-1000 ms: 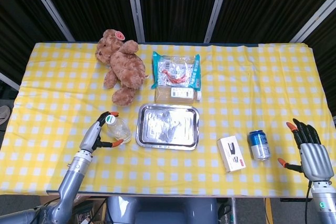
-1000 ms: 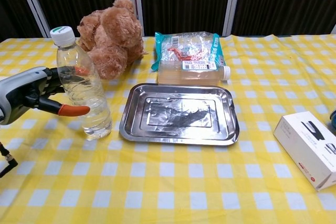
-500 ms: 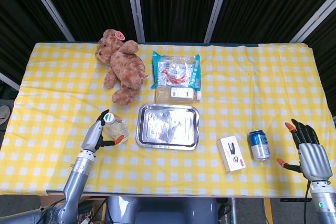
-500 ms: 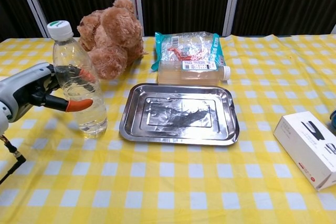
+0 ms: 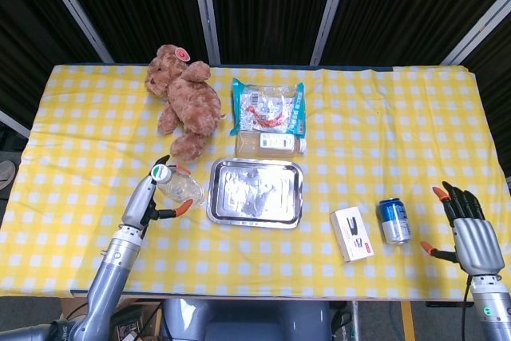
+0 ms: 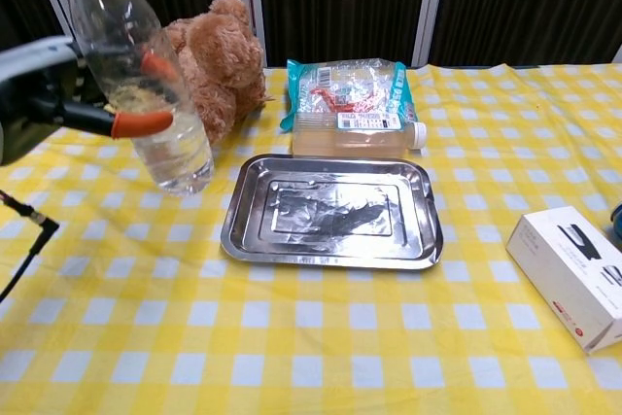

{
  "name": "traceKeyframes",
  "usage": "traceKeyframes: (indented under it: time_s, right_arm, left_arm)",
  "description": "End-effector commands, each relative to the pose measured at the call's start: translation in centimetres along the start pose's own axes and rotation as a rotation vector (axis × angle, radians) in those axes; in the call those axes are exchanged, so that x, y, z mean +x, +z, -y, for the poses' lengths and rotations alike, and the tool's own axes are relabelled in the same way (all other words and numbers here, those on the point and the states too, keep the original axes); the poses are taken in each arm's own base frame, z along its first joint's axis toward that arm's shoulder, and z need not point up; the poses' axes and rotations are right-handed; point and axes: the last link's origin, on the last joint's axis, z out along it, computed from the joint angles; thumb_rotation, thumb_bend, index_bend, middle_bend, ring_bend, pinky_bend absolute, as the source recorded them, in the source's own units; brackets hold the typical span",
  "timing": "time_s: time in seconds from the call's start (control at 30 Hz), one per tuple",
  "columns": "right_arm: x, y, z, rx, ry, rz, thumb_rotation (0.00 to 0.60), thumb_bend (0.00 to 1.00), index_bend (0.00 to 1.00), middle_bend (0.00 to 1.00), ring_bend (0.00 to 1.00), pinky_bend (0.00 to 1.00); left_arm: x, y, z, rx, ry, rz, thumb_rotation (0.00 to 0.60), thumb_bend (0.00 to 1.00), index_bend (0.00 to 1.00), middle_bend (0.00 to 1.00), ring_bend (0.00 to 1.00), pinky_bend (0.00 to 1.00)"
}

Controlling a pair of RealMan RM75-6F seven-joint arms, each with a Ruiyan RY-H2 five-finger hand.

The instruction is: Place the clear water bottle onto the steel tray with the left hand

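Chest view shows us the left robot hand gripping the water bottle, with orange fingertips around its middle. The bottle is tilted and up off the bench, just left of the steel tray. We think this is the carrying step. Next, we would move the bottle right, over the tray, stand it straight and set it down gently. Behind sit a teddy bear and a snack bag. Far right, the right robot hand is open and holds nothing, near a can.
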Motion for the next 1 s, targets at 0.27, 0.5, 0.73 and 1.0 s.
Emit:
traceKeyframes:
  time_s: [0.27,0.5,0.73,1.0]
  right_arm:
    - [-0.1,-0.1,0.3,0.008,-0.003,0.002,0.6,0.05,0.11,0.0,0.0,0.0]
    - [-0.2,0.0,0.3,0.007,-0.005,0.005,0.6,0.05,0.11,0.0,0.0,0.0]
    - [-0.2,0.0,0.3,0.001,-0.008,0.009,0.6,0.05,0.11,0.0,0.0,0.0]
    - [-0.2,0.0,0.3,0.004,-0.008,0.005,0.6,0.05,0.11,0.0,0.0,0.0]
  left_arm:
    - [4.9,-4.0,-10.9,-0.251,0.033,-0.057,0.6,0.46,0.48,0.48,0.01,0.04]
    - [4.8,-3.7,-6.8,-0.067,0.073,-0.017,0.6,0.46,0.48,0.47,0.01,0.04]
    - [3.6,-2.2,-0.3,0.076,0.124,0.009,0.6,0.46,0.48,0.47,0.01,0.04]
    - [2.7,-1.6,3.9,0.157,0.135,0.03,0.6,0.46,0.48,0.47,0.01,0.04]
